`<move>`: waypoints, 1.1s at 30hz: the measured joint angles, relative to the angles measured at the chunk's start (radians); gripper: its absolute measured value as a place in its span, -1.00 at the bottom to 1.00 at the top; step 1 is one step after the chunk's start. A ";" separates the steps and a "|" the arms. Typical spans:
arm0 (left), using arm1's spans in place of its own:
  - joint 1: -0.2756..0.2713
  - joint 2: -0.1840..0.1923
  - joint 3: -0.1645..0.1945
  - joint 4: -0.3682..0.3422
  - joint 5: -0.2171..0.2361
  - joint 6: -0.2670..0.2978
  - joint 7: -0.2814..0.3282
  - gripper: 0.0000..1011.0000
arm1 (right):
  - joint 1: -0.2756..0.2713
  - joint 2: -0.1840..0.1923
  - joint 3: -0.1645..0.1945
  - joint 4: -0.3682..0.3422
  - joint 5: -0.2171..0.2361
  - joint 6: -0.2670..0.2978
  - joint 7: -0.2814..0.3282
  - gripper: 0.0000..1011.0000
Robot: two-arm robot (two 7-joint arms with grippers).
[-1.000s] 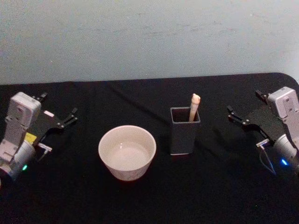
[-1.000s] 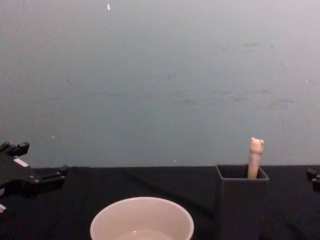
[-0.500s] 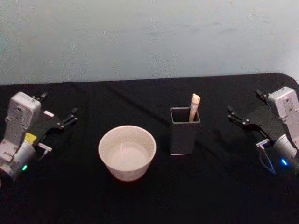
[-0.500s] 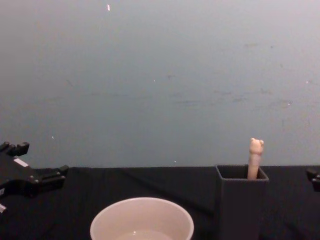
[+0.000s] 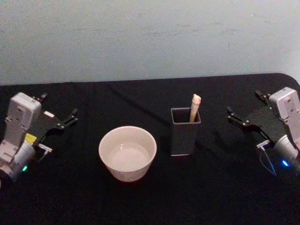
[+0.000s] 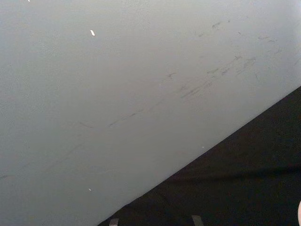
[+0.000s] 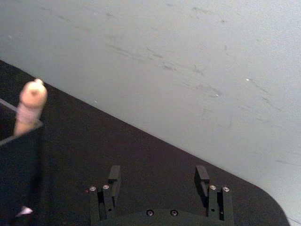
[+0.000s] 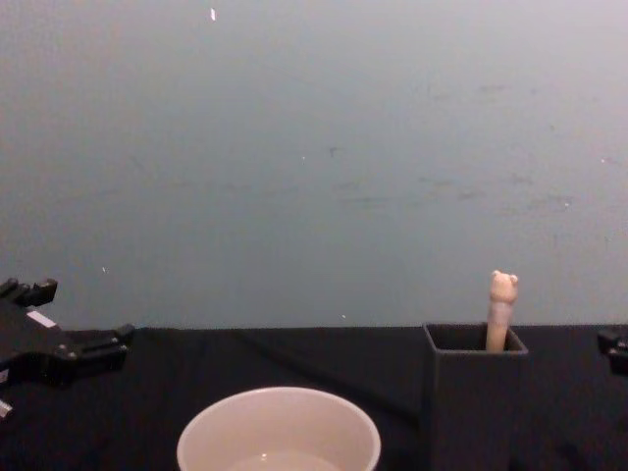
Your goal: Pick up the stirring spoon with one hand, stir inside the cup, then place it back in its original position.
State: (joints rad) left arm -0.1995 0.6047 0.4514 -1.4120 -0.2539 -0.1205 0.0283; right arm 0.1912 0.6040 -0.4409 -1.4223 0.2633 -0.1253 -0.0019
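Not started: stirring spoon (image 5: pixel 195 107) stands in dark holder (image 5: pixel 184 140), well left of right gripper (image 5: pixel 243 101), jaws spread. Left gripper (image 5: pixel 60 104) parked far left, jaws spread. Cup (image 5: pixel 126 171) untouched.

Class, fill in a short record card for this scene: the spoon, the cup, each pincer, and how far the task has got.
stirring spoon: stands in the dark holder, bear-head tip above its rim
cup: on the black table, left of the holder, apart from it
left pincer: open, holding nothing, at the table's left side
right pincer: open, holding nothing, at the table's right side, right of the holder
progress: spoon not yet picked up
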 joint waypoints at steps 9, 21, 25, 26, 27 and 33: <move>0.000 0.000 0.000 0.000 0.000 0.000 0.000 0.98 | -0.050 0.010 0.053 -0.091 0.121 0.017 0.113 0.98; 0.000 0.000 0.000 0.000 0.000 0.000 0.000 0.98 | -0.082 -0.002 0.085 -0.174 0.290 0.091 0.299 0.98; 0.000 0.000 0.000 0.000 0.000 0.000 0.000 0.98 | -0.058 -0.028 0.072 -0.151 0.292 0.105 0.327 0.98; 0.000 0.000 0.000 0.000 0.000 0.000 0.000 0.98 | -0.045 -0.040 0.066 -0.135 0.290 0.109 0.335 0.98; 0.000 0.000 0.000 0.000 0.000 0.000 0.000 0.98 | -0.040 -0.045 0.065 -0.129 0.288 0.111 0.337 0.98; 0.000 0.000 0.000 0.000 0.000 0.000 0.000 0.98 | 0.013 -0.099 0.046 -0.069 0.259 0.120 0.348 0.98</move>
State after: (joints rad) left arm -0.1995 0.6047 0.4514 -1.4120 -0.2539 -0.1206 0.0283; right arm 0.2043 0.5053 -0.3950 -1.4916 0.5224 -0.0056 0.3461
